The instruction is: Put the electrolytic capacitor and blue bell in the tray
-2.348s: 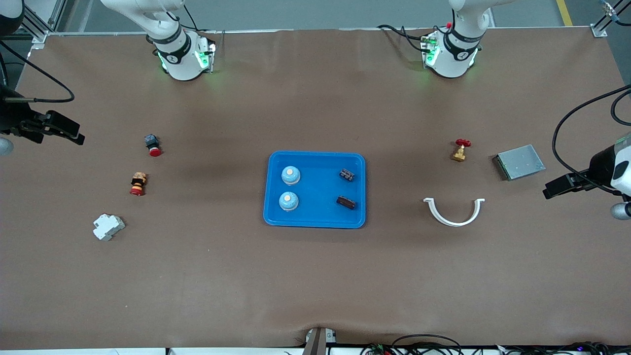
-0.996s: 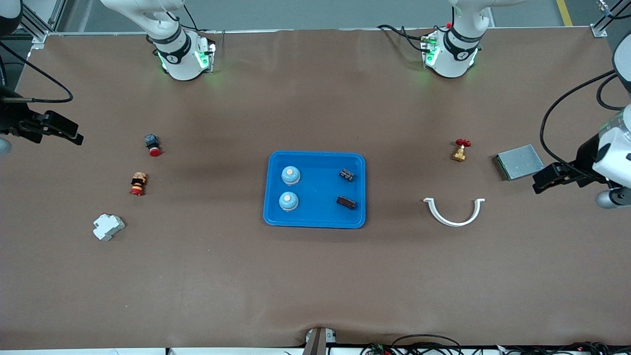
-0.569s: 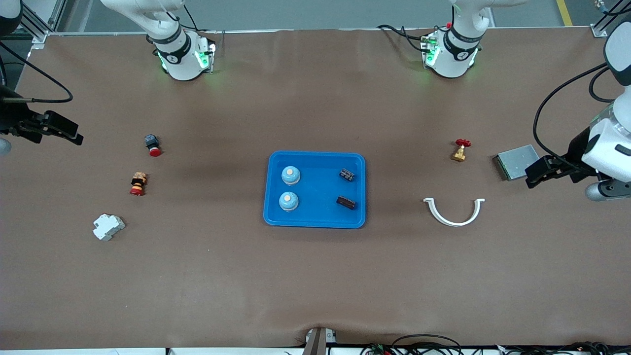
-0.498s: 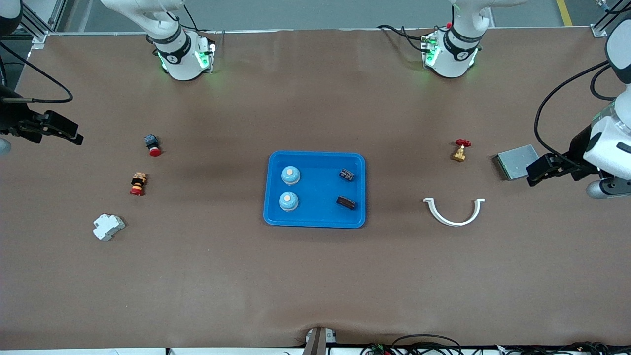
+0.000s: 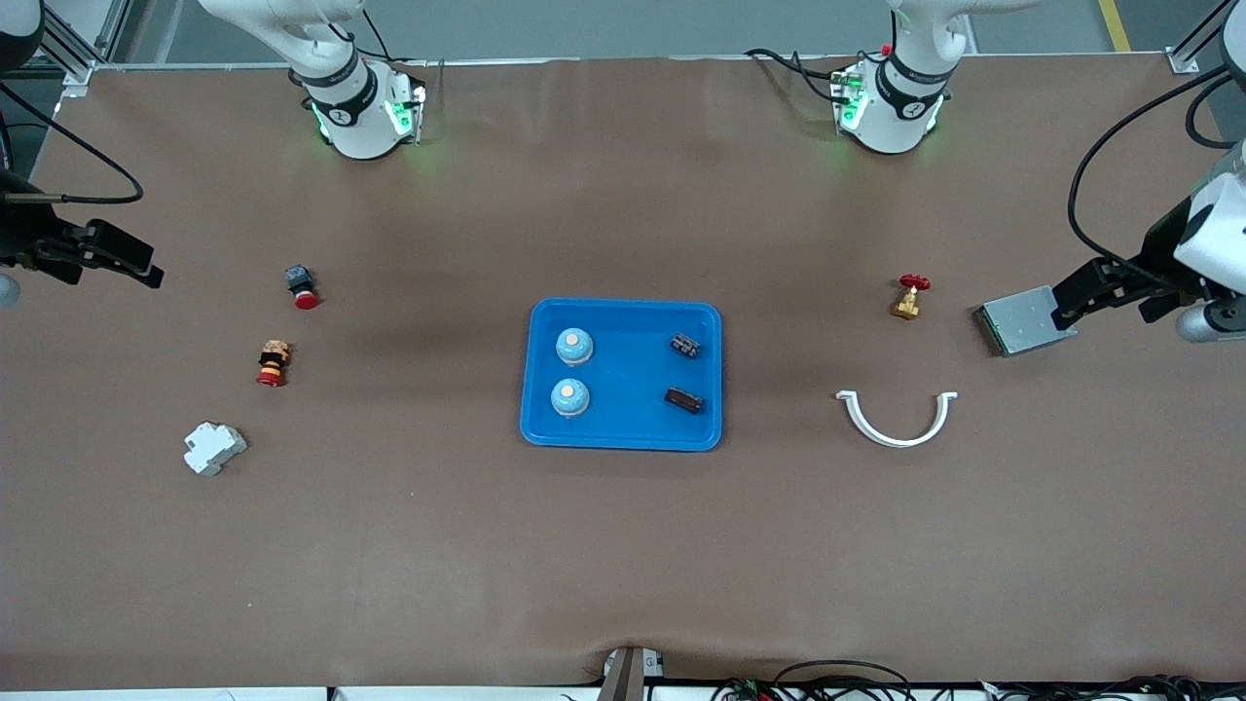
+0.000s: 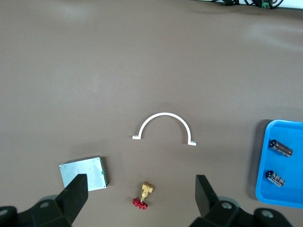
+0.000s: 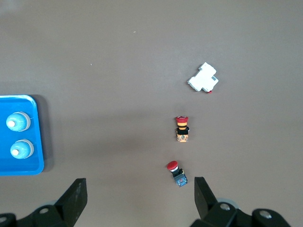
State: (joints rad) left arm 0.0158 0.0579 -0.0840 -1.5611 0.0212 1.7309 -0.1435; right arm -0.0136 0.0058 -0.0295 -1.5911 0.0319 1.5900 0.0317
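Tray point(image 5: 623, 433), two bells point(image 5: 573, 345), two capacitors point(image 5: 684, 344)

The tray point(image 5: 623, 433) sits mid-table with two blue bells point(image 5: 573, 346) at its right-arm end and two capacitors point(image 5: 684, 345) at its left-arm end, a bare strip of floor between them. Toward the right arm's end stand two red push buttons point(image 5: 302, 286) and a white breaker point(image 5: 213, 448), well apart. Toward the left arm's end lie a brass valve point(image 5: 908, 297), a white curved clip point(image 5: 897, 419) and a grey metal box point(image 5: 1017, 323), with the left gripper point(image 5: 1079, 292) up over that box.
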